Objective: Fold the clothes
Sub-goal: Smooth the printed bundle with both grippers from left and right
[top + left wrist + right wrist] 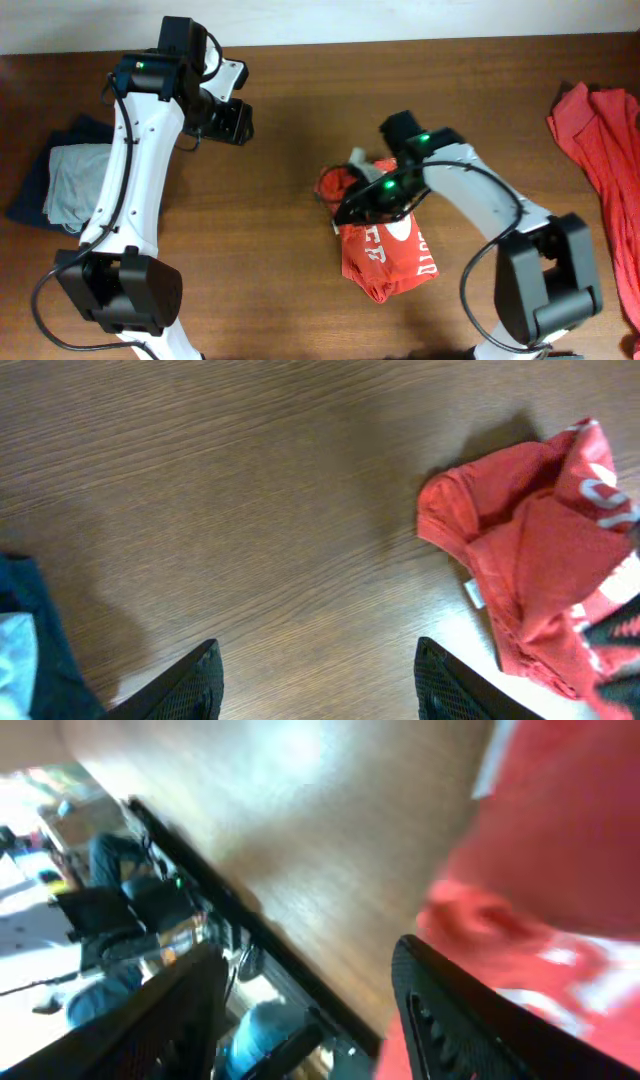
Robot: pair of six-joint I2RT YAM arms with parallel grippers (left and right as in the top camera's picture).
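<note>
One orange-red T-shirt [385, 255] lies crumpled in the middle of the wooden table [300, 280]. Its long axis goes from upper left to lower right, with white print on the lower part. The cloth looks soft and much wrinkled. A second orange-red shirt [600, 140] lies along the right edge, running top to bottom. The right gripper [360, 200] is over the upper end of the middle shirt, with its fingers spread apart. The left gripper [318, 655], in the upper left, is spread too and holds nothing. One folded navy and grey pile [60, 175] lies at the left.
</note>
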